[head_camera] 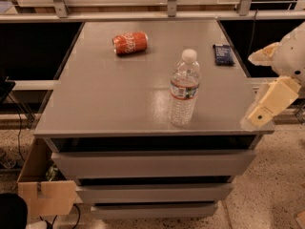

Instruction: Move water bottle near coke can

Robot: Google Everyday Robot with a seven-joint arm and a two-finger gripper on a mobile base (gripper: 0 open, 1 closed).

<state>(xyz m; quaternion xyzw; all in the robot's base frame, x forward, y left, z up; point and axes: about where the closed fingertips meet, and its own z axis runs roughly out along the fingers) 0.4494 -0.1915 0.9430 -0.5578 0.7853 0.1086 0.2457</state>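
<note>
While the water bottle (184, 90) stands upright near the front right of the grey table (105, 104), the writing on its red, white and green label cannot be read. White script runs along the red coke can (130, 42), which lies on its side at the far left, well apart. The gripper (253, 87) hangs beside the table's right edge, spread wide and holding nothing.

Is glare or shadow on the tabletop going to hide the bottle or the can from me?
Camera view: a pale sheen lies on the grey table beside the water bottle, yet its white cap and label read clearly. Same view: the coke can, on its side at the far left, shows plainly red. The tool, evenly lit, is off the table's right edge.
</note>
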